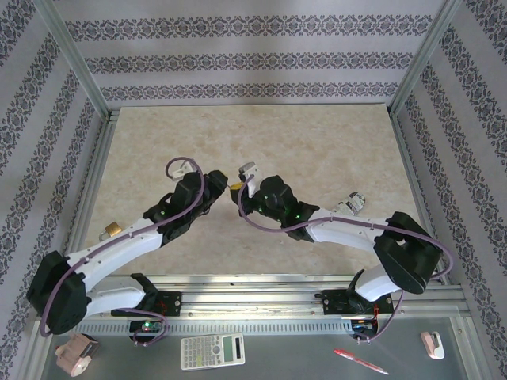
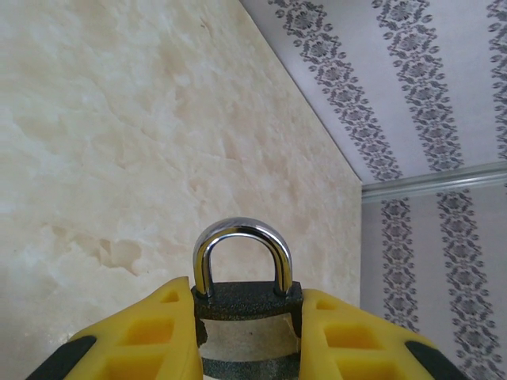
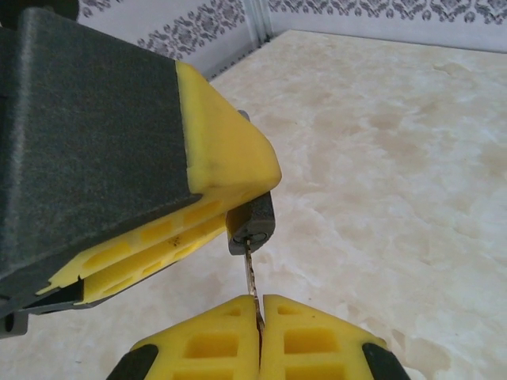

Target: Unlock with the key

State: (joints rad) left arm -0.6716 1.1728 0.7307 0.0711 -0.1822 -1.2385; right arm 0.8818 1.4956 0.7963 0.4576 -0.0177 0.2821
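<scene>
The padlock (image 2: 247, 299) is held in the left gripper (image 2: 247, 348) above the middle of the table (image 1: 317, 142). Its dark body is clamped between the two yellow fingers (image 2: 150, 336), one on each side. The steel shackle (image 2: 242, 237) is seen upright in the left wrist view, and both of its legs are seated in the body.

The right gripper (image 3: 260, 336) is pressed together on the key (image 3: 251, 273), so that only the thin blade is left visible above the fingertips. The blade is pointed at the end face of the padlock body, and its tip is met there. How deep it is entered cannot be told.

In the top view both grippers are found tip to tip, near the table centre.
</scene>
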